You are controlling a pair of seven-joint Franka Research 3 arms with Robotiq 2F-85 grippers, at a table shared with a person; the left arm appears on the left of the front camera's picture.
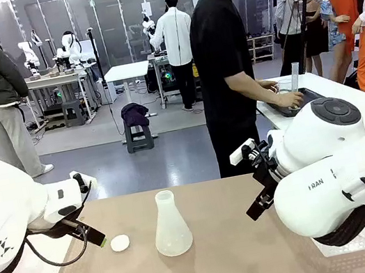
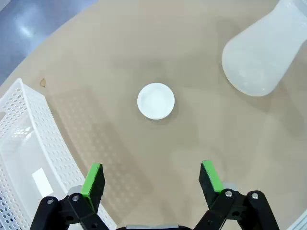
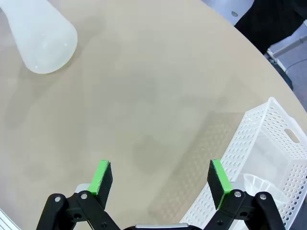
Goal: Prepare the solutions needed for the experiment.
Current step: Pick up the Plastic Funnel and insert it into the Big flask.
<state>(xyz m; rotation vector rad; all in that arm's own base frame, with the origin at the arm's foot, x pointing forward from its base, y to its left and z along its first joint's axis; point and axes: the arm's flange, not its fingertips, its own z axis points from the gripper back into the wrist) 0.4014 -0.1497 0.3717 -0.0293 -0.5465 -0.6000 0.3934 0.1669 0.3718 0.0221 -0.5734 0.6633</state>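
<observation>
One upright flask (image 1: 170, 225), contents unclear

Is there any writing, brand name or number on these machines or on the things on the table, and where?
"FRAN": on the right arm, on its white shell; the rest of the word is hidden.
Left arm: a small dark logo mark, no letters.
Flask: no print that can be read.
White slip in the basket: looks blank.
</observation>
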